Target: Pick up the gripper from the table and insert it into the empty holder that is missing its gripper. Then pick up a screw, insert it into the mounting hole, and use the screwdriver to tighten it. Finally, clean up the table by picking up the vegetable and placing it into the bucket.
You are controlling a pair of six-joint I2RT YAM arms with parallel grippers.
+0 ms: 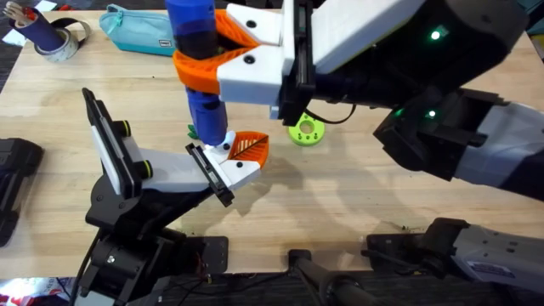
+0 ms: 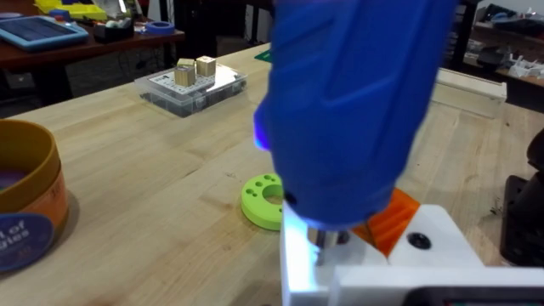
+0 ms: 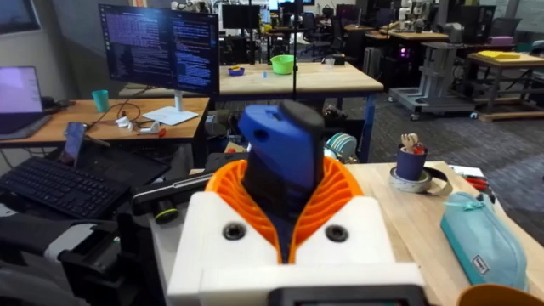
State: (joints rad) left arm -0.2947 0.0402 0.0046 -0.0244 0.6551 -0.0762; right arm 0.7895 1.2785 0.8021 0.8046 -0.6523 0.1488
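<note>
One fat blue screwdriver [image 1: 201,76] stands straight up, its thin tip pointing down onto the white holder [image 1: 231,172], where the small orange gripper [image 1: 249,147] already sits in its slot. The right end effector [image 1: 212,51] reaches across from the right side and pinches the screwdriver's thick handle between its orange ribbed fingers [image 3: 340,194]. The left arm sits low at the near left, and I cannot tell if its end effector is spread or pressed together; a lime-green disc [image 1: 306,132] lies on the tabletop [image 1: 357,195] nearby.
</note>
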